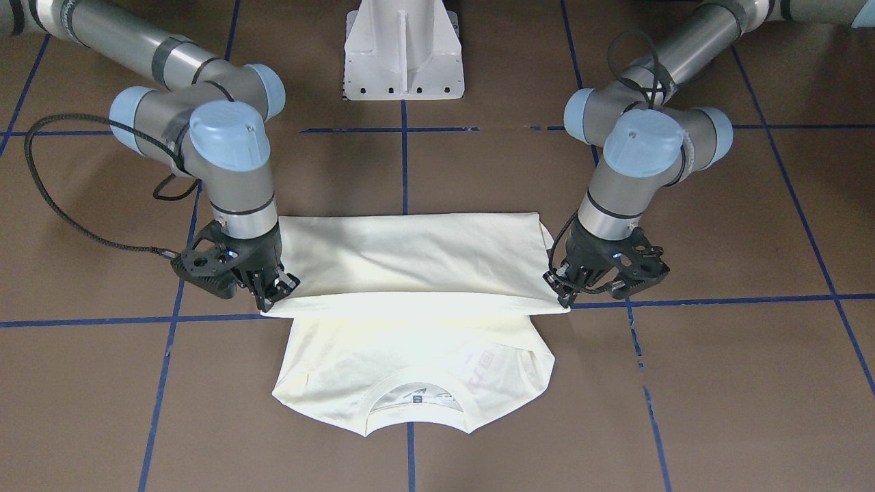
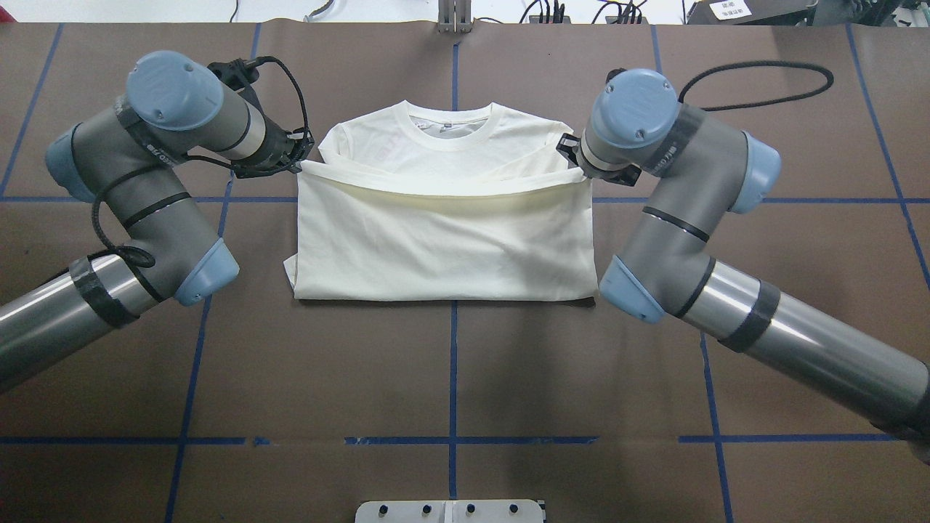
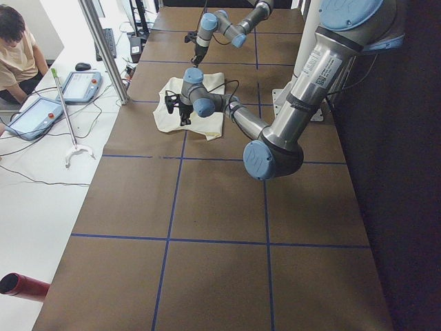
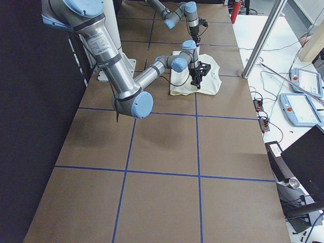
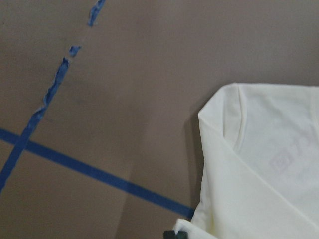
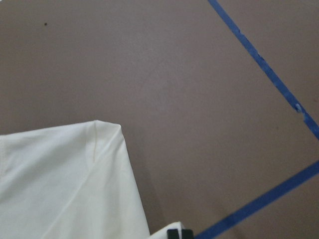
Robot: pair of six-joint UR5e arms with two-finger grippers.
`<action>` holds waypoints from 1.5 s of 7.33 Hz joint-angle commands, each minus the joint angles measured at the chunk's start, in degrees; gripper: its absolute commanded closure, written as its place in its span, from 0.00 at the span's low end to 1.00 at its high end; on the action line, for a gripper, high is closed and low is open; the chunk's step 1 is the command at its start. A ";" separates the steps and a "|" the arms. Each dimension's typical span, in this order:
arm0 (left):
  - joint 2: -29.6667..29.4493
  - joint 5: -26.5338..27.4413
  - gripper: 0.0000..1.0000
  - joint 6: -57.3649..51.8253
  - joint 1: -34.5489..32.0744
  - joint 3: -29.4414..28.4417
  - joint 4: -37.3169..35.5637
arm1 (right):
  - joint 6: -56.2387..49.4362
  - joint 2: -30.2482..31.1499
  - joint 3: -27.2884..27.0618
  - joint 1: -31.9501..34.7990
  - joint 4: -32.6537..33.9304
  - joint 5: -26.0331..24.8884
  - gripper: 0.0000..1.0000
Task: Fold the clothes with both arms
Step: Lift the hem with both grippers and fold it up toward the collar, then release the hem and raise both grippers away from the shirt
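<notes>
The cream T-shirt [image 1: 410, 263] lies on the brown table, its lower half folded up over the body towards the ribbed neck [image 1: 417, 400]. The print shows only faintly through the fabric. My left gripper [image 1: 564, 294] is shut on one corner of the folded hem, at the shirt's left side in the overhead view [image 2: 299, 163]. My right gripper [image 1: 273, 297] is shut on the other hem corner [image 2: 577, 168]. Both hold the hem slightly above the layer below. The wrist views show the shirt's shoulder corners [image 5: 269, 164] [image 6: 65, 179] beneath the held edge.
The white pedestal base [image 1: 403, 51] stands at the robot's side of the table. Blue tape lines [image 2: 452, 363] cross the brown surface. A black cable [image 2: 755, 80] loops beyond the right arm. An operator [image 3: 14, 48] sits with tablets past the far table edge.
</notes>
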State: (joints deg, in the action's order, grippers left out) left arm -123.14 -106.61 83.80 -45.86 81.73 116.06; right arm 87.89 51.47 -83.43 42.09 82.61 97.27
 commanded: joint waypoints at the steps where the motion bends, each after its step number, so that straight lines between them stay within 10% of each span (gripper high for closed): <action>1: -4.55 3.68 1.00 0.22 -0.37 -9.19 4.87 | -2.37 -5.41 11.33 1.86 -6.17 0.02 1.00; 8: -3.88 3.78 0.93 -0.04 -0.55 -12.65 9.79 | -2.54 -6.73 18.74 2.65 -14.40 -0.15 1.00; 10: -3.08 3.69 0.72 -0.13 -0.55 -12.56 12.96 | -2.37 -7.08 18.66 2.47 -14.40 -0.33 0.58; 11: -3.08 3.61 0.61 -0.04 -0.55 -11.78 13.05 | -1.85 -6.91 17.70 2.47 -14.49 -0.24 0.54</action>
State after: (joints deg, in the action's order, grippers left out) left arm -126.36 -102.93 83.75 -46.40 69.32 128.57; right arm 85.57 44.53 -64.92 44.61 68.19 96.99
